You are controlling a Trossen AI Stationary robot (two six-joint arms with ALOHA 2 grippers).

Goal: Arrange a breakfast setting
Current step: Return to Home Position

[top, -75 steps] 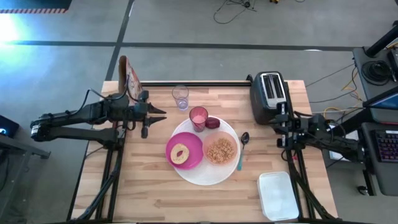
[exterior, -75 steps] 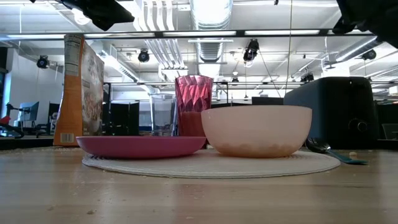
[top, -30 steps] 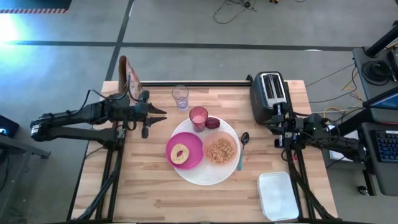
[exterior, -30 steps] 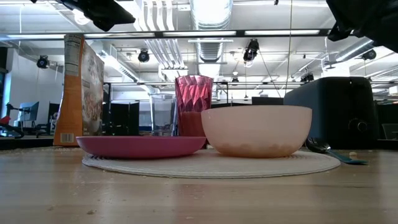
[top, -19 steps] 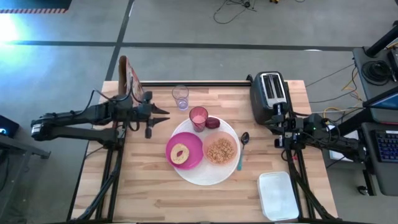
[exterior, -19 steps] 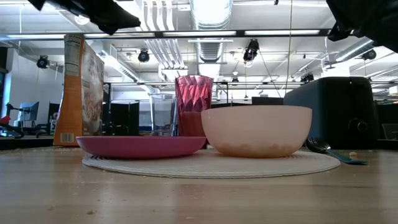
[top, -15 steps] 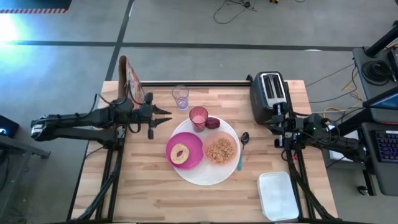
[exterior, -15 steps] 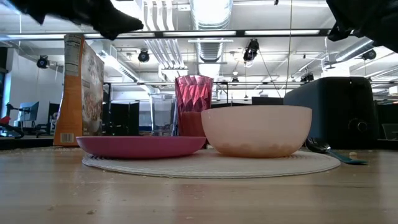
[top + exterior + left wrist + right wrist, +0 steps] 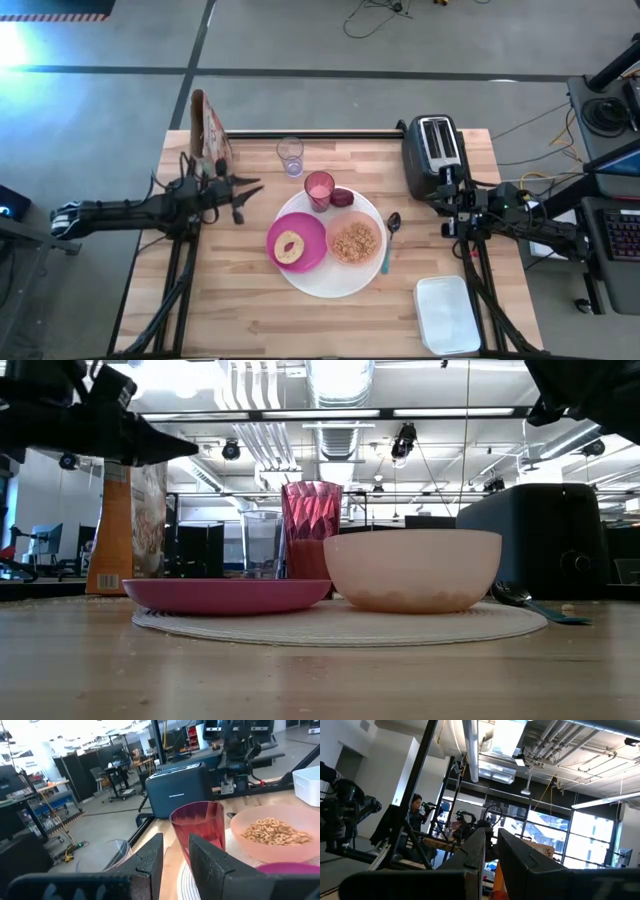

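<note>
Left gripper (image 9: pixel 175 842): hung clear above the table (image 9: pixel 250 310), just inside its left edge, and pointed at the tumbler (image 9: pixel 319 188). Its fingers were narrowly parted with nothing between them. Tumbler and white plate (image 9: pixel 335 285) lay ahead of the tips, apart from them. The glass (image 9: pixel 290 155) stood ahead too, nearer the back edge.

Right gripper (image 9: pixel 491 832): raised above the right edge, beside the toaster (image 9: pixel 430 155). Fingers a slit apart, empty. The spoon (image 9: pixel 388 245) lay between it and the white plate, well apart from the gripper.

Setting: white plate at mid-table.
- Magenta plate (image 9: pixel 312 230) sat on its left half and carried the bagel (image 9: pixel 282 247).
- Bowl (image 9: pixel 412 570) sat on its right half, probably touching the magenta plate, and held cereal rings (image 9: pixel 354 241).
- Tumbler stood upright at the back rim, with the fruit (image 9: pixel 342 197) just beside it.
- Spoon lay just off the right rim, scoop end toward the back edge.

Cereal box (image 9: pixel 208 125) stood upright at the back left corner. White container (image 9: pixel 447 313) sat at the front right corner.

Writing: the box print and a small mark on the toaster front were too small to read.
</note>
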